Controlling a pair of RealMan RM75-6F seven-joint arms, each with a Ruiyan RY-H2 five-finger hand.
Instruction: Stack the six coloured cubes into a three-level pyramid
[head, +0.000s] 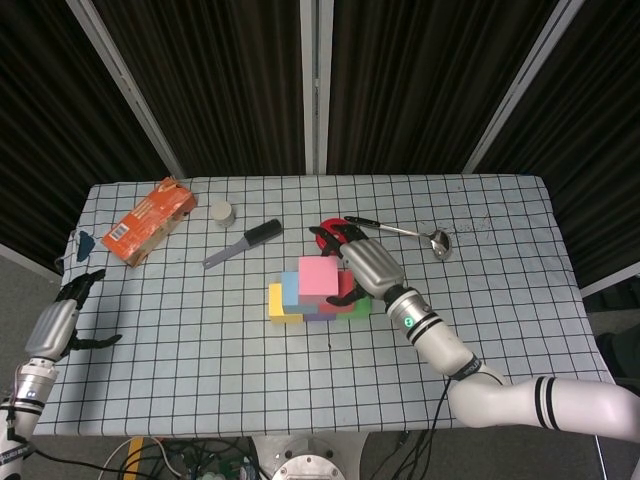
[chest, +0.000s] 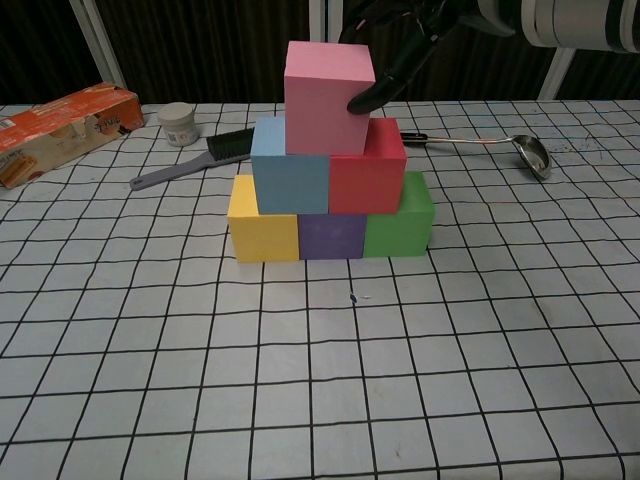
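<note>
Right hand against pink cube

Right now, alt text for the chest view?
Six cubes form a three-level pyramid on the checked table, pink cube on top, with a fingertip of the right hand at its right edge. A ladle lies behind.

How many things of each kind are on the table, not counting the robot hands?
Cubes: 6 (pink, blue, red, yellow, purple, green)
Orange carton: 1
Small white jar: 1
Brush: 1
Metal ladle: 1
Red object behind the stack, mostly hidden: 1
Dark blue-green object at the left edge: 1
Total: 12
</note>
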